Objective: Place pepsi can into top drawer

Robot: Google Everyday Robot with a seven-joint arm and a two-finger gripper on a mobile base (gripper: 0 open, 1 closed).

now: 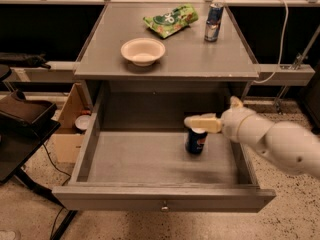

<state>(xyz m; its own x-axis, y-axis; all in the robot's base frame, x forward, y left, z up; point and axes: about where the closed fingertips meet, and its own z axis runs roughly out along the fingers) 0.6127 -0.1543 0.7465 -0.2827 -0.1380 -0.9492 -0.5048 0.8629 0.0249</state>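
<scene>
The pepsi can [196,141], short and dark blue with a round logo, stands upright on the floor of the open top drawer [135,160], right of its middle. My gripper [211,111] reaches into the drawer from the right and hovers just over the can. One cream finger [202,122] lies across the can's top and hides its lid; the other finger [234,103] sticks up behind. The fingers are spread and hold nothing. The drawer's small knob [161,206] is on its front panel.
On the cabinet top [200,59] stand a white bowl [143,51], a green snack bag [170,20] and a taller, slimmer blue-and-silver can [213,21]. A cardboard box [67,126] and a dark chair [22,119] are left of the cabinet. A cable [282,44] hangs at the right.
</scene>
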